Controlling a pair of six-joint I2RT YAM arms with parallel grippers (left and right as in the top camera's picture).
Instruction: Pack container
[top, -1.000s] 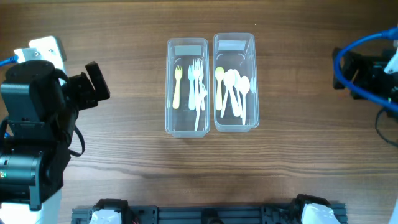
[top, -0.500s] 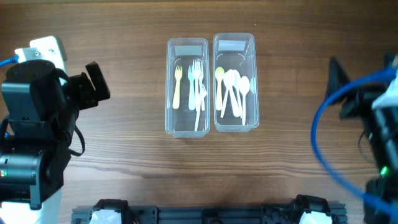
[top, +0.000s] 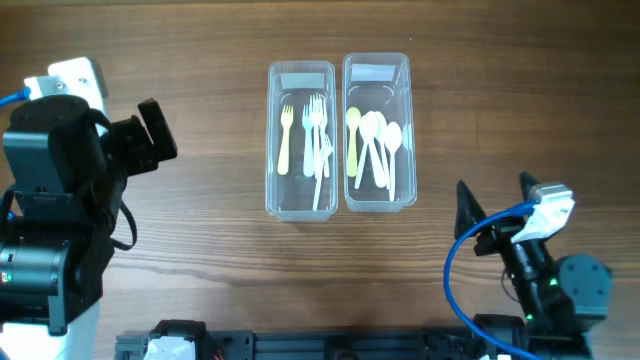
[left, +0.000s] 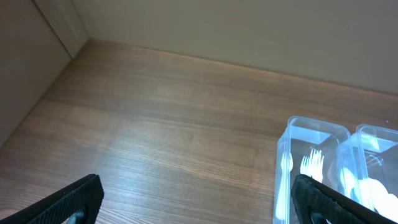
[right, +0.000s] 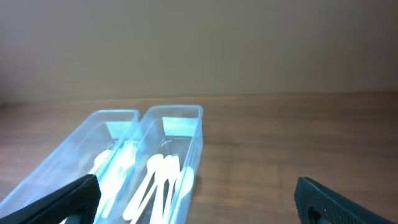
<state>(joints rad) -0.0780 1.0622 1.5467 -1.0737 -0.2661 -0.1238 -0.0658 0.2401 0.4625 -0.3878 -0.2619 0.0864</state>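
Two clear plastic containers stand side by side at the table's middle. The left container (top: 300, 140) holds several forks (top: 316, 135), white and pale yellow. The right container (top: 378, 132) holds several spoons (top: 374, 140). Both show in the right wrist view, forks container (right: 93, 158) and spoons container (right: 177, 155), and partly in the left wrist view (left: 311, 162). My left gripper (top: 155, 132) is open and empty at the far left, also in its wrist view (left: 196, 202). My right gripper (top: 492, 200) is open and empty at the front right, also in its wrist view (right: 199, 199).
Bare wooden table surface (top: 200, 250) lies around the containers. A blue cable (top: 460, 270) loops around the right arm. A wall rises behind the table's far edge (left: 249, 37).
My right arm has swung from the far right edge down to the front right, its open gripper now facing the containers. The left arm and the containers have not moved.
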